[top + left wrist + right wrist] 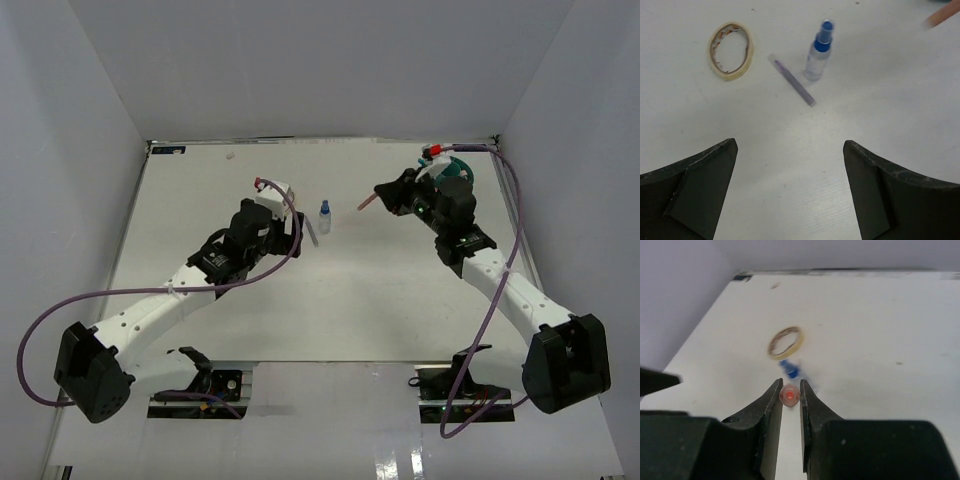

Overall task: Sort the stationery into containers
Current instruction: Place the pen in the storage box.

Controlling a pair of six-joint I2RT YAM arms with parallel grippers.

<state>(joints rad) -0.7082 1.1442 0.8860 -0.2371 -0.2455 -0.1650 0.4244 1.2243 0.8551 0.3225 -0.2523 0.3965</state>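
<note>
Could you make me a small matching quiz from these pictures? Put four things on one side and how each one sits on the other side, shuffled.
Things:
1. tan loop
2. small bottle
3. reddish pen
4. left end effector

States:
A. open, holding nothing
B. clamped in the right end effector
C. lying flat on the table
D. standing upright, blue cap on top

Pairs: 1-C, 2-D, 3-B, 4-A

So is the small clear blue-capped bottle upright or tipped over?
Upright: the bottle stands on its base, blue cap uppermost.
</note>
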